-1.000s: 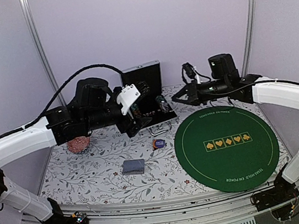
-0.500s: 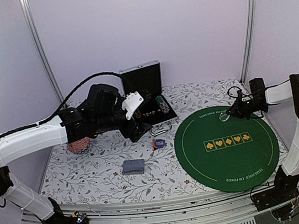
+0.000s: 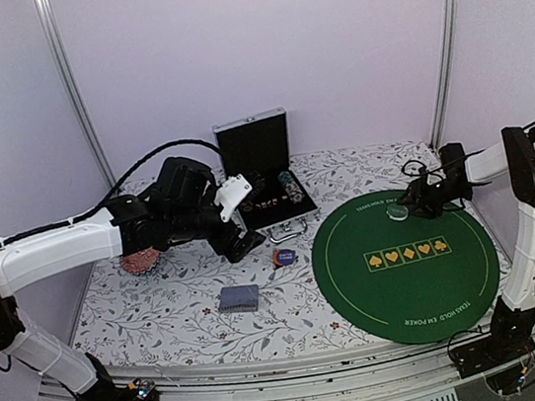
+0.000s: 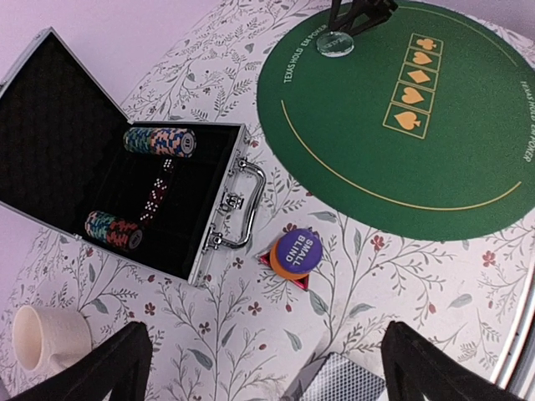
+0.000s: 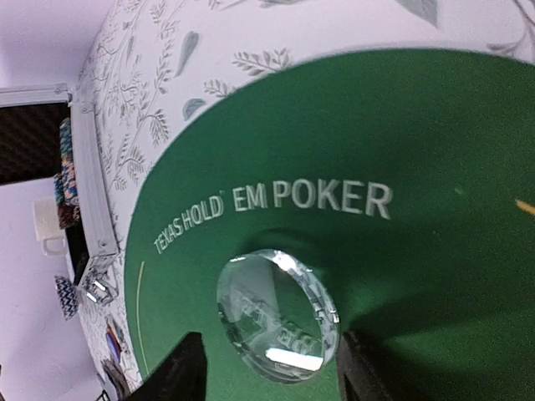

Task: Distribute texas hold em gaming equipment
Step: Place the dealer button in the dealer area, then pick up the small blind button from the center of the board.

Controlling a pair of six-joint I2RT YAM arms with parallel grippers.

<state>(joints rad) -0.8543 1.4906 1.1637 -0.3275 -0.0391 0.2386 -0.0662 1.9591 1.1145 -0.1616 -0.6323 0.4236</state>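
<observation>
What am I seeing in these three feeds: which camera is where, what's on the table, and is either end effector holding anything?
This is a robot: two arms, each ending in a two-fingered end effector. The wide picture comes from a camera above and behind; the other two from cameras on the wrists. On the table lie a green mat, an open case with chips, a purple button, a deck and a mug. The left end effector hangs open and empty above the table. The right end effector has its fingers either side of a clear disc lying on the mat, with a gap on one side, so it looks not gripped.
</observation>
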